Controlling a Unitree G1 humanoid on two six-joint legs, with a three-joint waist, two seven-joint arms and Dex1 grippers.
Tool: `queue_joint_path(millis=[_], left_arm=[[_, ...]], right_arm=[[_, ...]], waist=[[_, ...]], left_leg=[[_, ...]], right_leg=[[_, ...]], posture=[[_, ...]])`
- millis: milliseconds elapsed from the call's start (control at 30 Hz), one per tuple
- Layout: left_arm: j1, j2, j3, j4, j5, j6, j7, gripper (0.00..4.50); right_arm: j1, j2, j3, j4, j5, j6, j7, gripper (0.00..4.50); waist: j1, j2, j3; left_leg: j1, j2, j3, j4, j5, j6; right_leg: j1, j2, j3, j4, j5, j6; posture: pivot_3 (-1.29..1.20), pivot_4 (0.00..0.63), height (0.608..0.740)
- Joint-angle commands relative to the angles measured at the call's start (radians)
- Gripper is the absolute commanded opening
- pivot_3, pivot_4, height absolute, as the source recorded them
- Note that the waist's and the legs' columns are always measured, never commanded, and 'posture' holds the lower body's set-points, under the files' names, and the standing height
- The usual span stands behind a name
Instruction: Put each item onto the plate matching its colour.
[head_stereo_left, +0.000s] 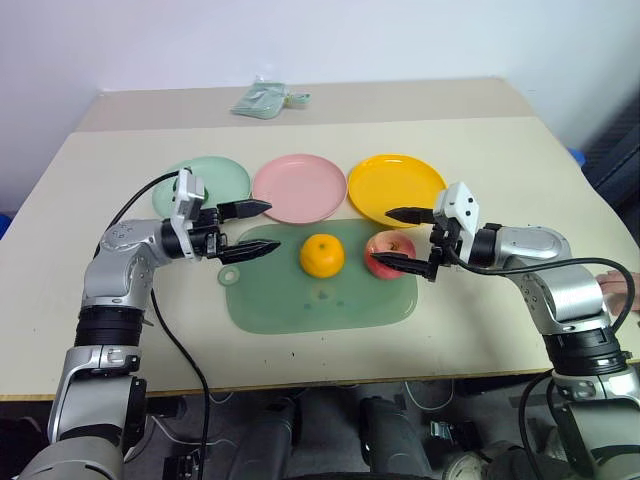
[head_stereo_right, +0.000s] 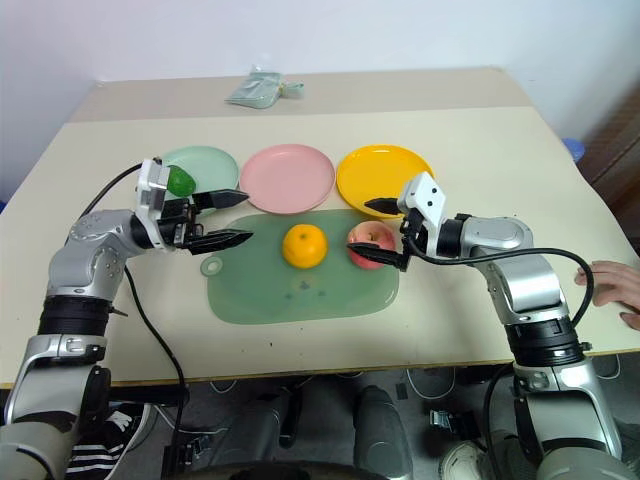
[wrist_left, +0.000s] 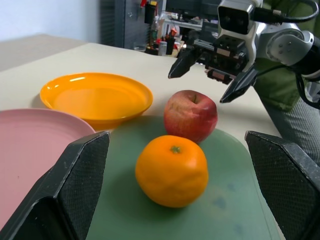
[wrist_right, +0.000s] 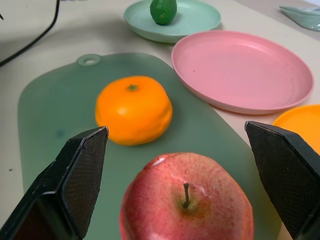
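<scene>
Apple (head_stereo_left: 389, 251) and orange (head_stereo_left: 322, 255) on green mat (head_stereo_left: 330, 305) mid-tabletop.
Lime (head_stereo_right: 181, 181) already on mint plate (wrist_right: 195, 20); left fingers (head_stereo_left: 245, 230) and right fingers (head_stereo_left: 400, 238) spread open (empty), right ones flanking apple.

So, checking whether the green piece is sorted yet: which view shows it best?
The right wrist view: the dark green glossy piece sits clearly on the pale mint round plate. The right eye view shows it partly behind the left gripper.
</scene>
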Motion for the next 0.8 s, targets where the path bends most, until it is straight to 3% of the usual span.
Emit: queue_joint_path(millis=[33,333,500,733,800], left_arm=[[-0.005,0.011,0.005,-0.045,-0.021,0.009,0.005,4.43],[0.002,0.016,-0.002,-0.044,-0.016,0.003,0.003,4.43],[0.001,0.013,-0.001,-0.014,-0.010,-0.022,-0.006,4.50],[0.001,0.004,-0.006,0.051,0.002,-0.079,-0.023,4.50],[0.000,0.003,-0.006,0.057,0.002,-0.085,-0.025,4.50]], right_arm=[[-0.010,-0.017,0.029,0.016,-0.064,-0.033,-0.013,4.50],[-0.004,-0.019,0.065,0.052,-0.111,-0.012,-0.009,4.50],[-0.007,-0.012,0.054,0.052,-0.112,-0.021,-0.011,3.18],[-0.005,-0.016,0.045,0.038,-0.086,-0.007,0.008,3.18],[-0.007,-0.008,0.036,0.046,-0.085,-0.010,-0.005,4.14]], waist=[[0.000,0.000,0.000],[0.013,0.000,0.000],[0.015,0.000,0.000],[0.015,0.000,0.000],[0.015,0.000,0.000]], left_leg=[[0.000,0.000,0.000,0.000,0.000,0.000],[0.000,0.000,0.000,0.000,0.000,0.000],[0.000,0.000,0.000,0.000,0.000,0.000],[0.000,0.000,0.000,0.000,0.000,0.000],[0.000,0.000,0.000,0.000,0.000,0.000]], right_leg=[[0.000,0.000,0.000,0.000,0.000,0.000],[0.000,0.000,0.000,0.000,0.000,0.000],[0.000,0.000,0.000,0.000,0.000,0.000],[0.000,0.000,0.000,0.000,0.000,0.000],[0.000,0.000,0.000,0.000,0.000,0.000]], posture=[[0.00,0.150,0.740],[0.00,0.150,0.740],[0.00,0.150,0.740],[0.00,0.150,0.740],[0.00,0.150,0.740]])
